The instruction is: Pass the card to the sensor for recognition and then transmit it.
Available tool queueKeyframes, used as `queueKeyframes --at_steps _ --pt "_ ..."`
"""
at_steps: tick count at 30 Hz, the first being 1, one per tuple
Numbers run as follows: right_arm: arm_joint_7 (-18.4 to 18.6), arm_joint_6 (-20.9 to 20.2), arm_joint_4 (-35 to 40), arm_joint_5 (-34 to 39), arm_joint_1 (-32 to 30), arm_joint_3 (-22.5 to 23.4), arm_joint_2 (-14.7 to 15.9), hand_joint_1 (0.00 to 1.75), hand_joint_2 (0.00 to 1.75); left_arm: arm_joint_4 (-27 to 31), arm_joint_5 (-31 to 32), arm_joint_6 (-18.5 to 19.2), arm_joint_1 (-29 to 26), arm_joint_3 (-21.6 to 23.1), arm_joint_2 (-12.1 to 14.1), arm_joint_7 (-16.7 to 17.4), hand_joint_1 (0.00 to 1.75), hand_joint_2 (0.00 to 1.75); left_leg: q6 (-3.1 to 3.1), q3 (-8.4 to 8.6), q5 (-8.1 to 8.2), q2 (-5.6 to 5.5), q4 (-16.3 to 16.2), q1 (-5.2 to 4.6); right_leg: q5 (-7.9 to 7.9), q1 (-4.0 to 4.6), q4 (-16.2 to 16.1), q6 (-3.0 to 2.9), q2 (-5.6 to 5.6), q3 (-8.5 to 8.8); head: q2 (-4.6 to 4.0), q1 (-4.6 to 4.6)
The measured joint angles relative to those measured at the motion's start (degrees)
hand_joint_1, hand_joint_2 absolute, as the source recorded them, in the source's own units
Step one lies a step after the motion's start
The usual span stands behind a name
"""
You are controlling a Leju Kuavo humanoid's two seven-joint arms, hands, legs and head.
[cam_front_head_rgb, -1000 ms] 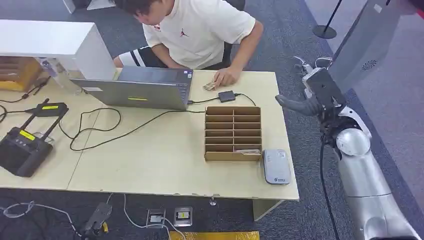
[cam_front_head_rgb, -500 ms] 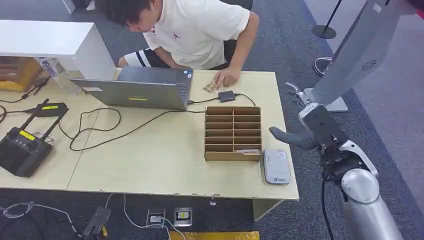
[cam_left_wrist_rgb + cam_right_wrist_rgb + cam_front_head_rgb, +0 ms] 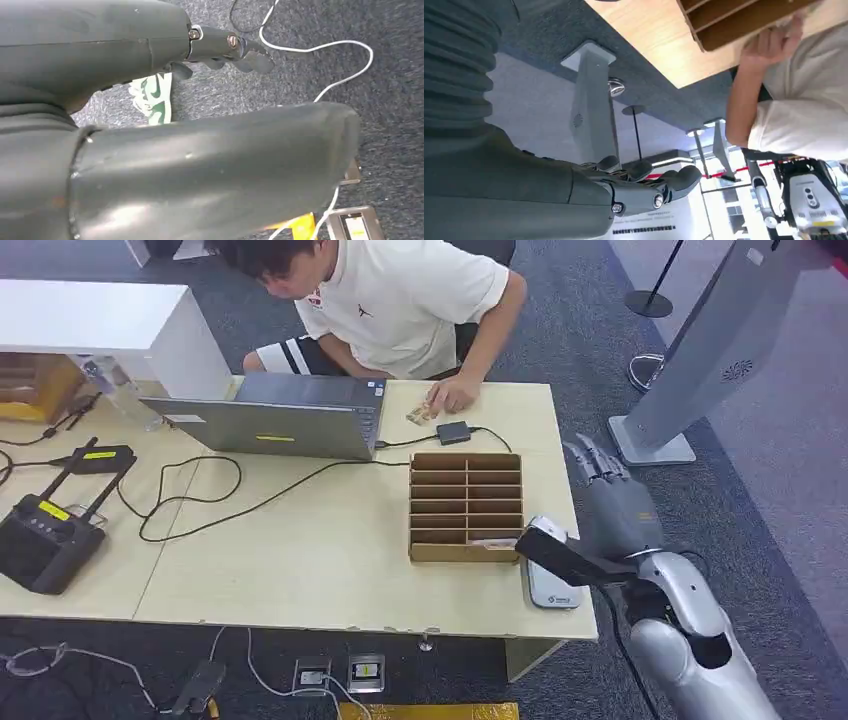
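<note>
Right hand (image 3: 612, 510) fingers (image 3: 590, 458) spread, empty; card (image 3: 495, 543), apparently, lies in organizer (image 3: 465, 505) nearby.

table (image 3: 330, 540): pale wood
organiser (image 3: 466, 506) on the table: brown cardboard
sensor (image 3: 553, 575) beside the organiser: light grey
laptop (image 3: 270, 425): silver-grey
person's shirt (image 3: 410, 300): cream
carpet (image 3: 600, 360): dark grey-blue

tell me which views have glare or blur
Head view: sharp, evenly lit, soft shadows under the card organizer. Right wrist view: the bright background beyond the right hand is washed out. Left wrist view: the left hand looms close and soft; the carpet looks slightly blurred.
</note>
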State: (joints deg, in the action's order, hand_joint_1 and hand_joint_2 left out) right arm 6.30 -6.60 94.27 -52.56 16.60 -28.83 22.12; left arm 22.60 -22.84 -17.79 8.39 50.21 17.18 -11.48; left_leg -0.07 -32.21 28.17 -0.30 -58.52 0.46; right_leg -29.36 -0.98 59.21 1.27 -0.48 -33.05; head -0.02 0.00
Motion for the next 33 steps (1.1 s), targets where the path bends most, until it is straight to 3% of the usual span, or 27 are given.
queueKeyframes --at_steps 21,29,33 --pt "0.89 -5.94 -4.83 -2.49 -0.72 -5.92 1.05 0.00 1.75 -0.46 -0.04 1.53 0.22 -0.02 -0.55 2.08 0.00 0.00 0.00 0.00 0.00 0.01 0.00 0.02 0.00 0.02 0.00 0.00 0.01 -0.01 0.00 0.02" --pt "0.89 -4.39 -5.90 -2.52 -0.63 -6.58 0.92 0.00 1.75 -0.44 0.55 1.44 0.26 0.00 -0.55 2.47 0.00 0.00 0.00 0.00 0.00 0.01 0.00 0.02 0.00 0.02 0.00 0.00 0.01 -0.01 0.00 0.02" --pt "-0.09 -0.39 -7.22 -3.00 -0.58 -6.84 0.57 0.00 1.75 -0.44 1.09 1.42 0.53 0.00 -0.55 2.49 0.00 0.00 0.00 -0.01 0.00 0.01 0.00 0.02 0.00 0.02 0.00 0.00 0.01 -0.01 0.00 0.02"
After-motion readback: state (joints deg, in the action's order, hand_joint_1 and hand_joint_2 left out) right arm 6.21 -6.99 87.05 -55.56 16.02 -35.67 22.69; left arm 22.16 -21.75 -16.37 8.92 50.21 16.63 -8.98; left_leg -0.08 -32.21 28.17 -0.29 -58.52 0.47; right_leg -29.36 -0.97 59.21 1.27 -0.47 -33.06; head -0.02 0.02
